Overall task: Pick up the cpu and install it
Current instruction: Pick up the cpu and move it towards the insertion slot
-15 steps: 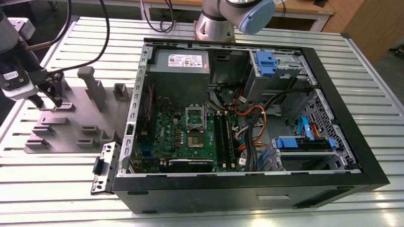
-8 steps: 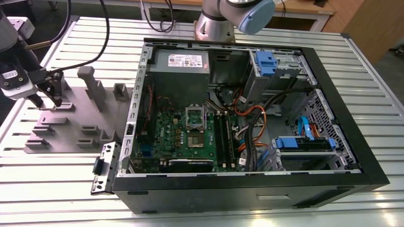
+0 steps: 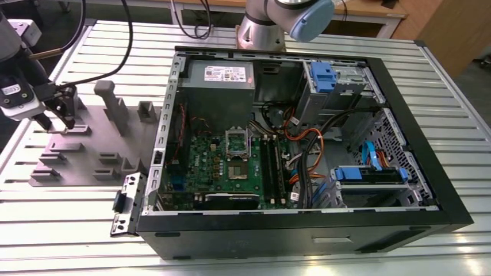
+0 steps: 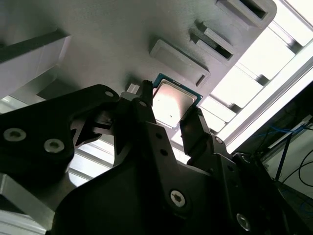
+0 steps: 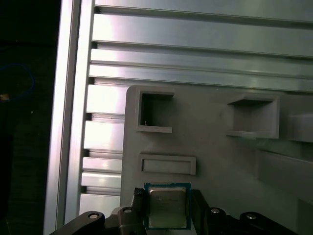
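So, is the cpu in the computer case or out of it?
Out. The cpu is held in the gripper over the grey fixture plate beside the computer case.

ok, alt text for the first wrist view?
The cpu, silvery top up, is held over a grey tray by the black tool at both its sides. The tray has several rectangular pockets and sits on a ribbed aluminium table.

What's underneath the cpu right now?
The cpu is held in the gripper over the grey fixture plate, which rests on the slatted aluminium table. The patch of plate directly beneath it is covered, so any recess there can't be seen.
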Robot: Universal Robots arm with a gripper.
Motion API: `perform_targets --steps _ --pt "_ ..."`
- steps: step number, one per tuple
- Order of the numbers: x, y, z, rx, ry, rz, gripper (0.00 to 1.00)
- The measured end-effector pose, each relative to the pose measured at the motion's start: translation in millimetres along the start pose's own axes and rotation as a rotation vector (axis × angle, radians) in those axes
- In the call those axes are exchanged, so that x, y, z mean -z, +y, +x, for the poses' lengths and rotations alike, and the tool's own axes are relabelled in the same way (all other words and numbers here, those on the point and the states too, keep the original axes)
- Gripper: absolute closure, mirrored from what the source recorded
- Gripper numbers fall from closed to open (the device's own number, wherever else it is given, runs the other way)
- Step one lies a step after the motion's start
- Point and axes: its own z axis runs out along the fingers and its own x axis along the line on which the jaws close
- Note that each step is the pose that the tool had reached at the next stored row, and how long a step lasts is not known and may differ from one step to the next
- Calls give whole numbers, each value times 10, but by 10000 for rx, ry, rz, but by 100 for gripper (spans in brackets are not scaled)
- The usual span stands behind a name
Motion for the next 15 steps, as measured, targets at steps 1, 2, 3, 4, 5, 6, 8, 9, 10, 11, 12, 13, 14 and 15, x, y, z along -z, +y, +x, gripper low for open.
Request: perform_targets --steps 1,2,3,4,5,6,8,9,10,11,12,13,14,15 --pt "3 0 0 0 1 0 53" --pt "5 0 0 0 1 0 53" --pt "7 0 0 0 1 0 53" --pt "10 0 0 0 2 1 53" --pt "12 0 0 0 1 1 53" --pt "14 0 0 0 1 0 53" --pt "19 1 0 0 1 1 53" --pt "21 1 0 0 1 0 53" --pt "24 1 0 0 2 1 53" --pt "26 1 0 0 1 0 53" --pt "28 1 0 0 1 0 53" --pt "30 1 0 0 0 0 53" --pt "32 1 0 0 1 0 53" --pt "36 1 0 0 1 1 53"
